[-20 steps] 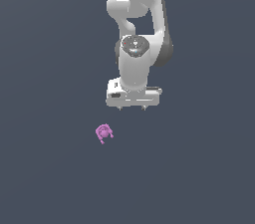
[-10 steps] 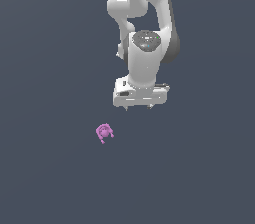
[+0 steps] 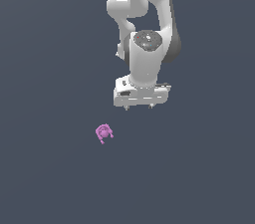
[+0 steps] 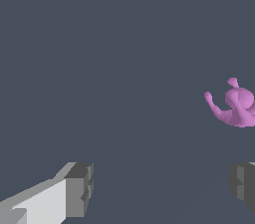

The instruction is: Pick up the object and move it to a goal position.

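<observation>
While unlabelled, object apart from spread claw

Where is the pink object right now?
In the exterior view the pink object lies on the grey floor, below the open hand and toward that view's left, untouched.

The floor is one flat sheet of dark grey-blue. It fills the whole exterior view from edge to edge. It has the same colour all over, with no lines, tiles or marks on it. The wrist view shows the same dark grey-blue floor, plain and smooth. The light is soft and even, so no part looks much brighter or darker than the rest
</observation>
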### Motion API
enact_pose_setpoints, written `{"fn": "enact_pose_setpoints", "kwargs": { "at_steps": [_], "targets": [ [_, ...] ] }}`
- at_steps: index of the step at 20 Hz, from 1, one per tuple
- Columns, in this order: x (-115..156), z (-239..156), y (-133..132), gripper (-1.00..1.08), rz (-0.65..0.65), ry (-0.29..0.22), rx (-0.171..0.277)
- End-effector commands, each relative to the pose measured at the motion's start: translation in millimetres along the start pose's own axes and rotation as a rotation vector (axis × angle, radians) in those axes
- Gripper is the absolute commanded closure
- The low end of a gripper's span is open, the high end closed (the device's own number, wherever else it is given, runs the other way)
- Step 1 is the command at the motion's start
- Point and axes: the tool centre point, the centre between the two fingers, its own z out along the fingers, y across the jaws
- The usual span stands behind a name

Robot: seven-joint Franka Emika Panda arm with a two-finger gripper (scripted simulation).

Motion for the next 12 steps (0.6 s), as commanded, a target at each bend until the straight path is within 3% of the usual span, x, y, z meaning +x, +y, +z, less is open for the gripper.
{"fn": "enact_pose_setpoints", "kwargs": {
  "at_steps": [1, 12],
  "targets": [
    [1, 1, 3, -0.92, -0.009, 0.0, 0.0],
    [15, 16, 35, -0.92, -0.121, -0.004, 0.0]
  ]
}}
